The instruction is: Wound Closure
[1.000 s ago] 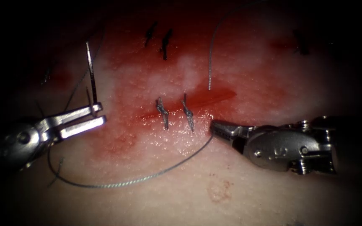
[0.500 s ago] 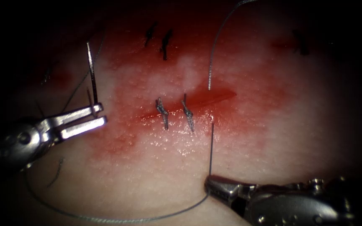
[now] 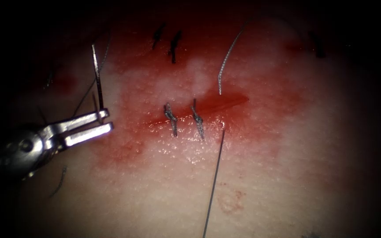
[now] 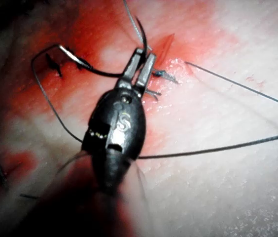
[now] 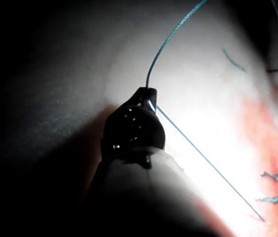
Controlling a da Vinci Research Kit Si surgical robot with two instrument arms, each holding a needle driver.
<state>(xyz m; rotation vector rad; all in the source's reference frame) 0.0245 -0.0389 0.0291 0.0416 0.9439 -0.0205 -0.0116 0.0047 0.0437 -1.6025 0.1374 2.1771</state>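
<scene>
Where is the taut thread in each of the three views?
Endoscope view: the taut thread leaves the tissue right of the two stitches.
Left wrist view: beyond the left hand, which holds the needle, out of tissue.
Right wrist view: from the right hand, shut on it, toward the stitches.
Landmark: the two stitches.

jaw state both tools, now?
Left tool: shut on the needle, held near one end, clear of the tissue.
Right tool: shut on the thread.

Left tool [image 3: 89, 125]: silver slotted jaws; rounded metal wrist (stamped S, pivot screw).
</scene>
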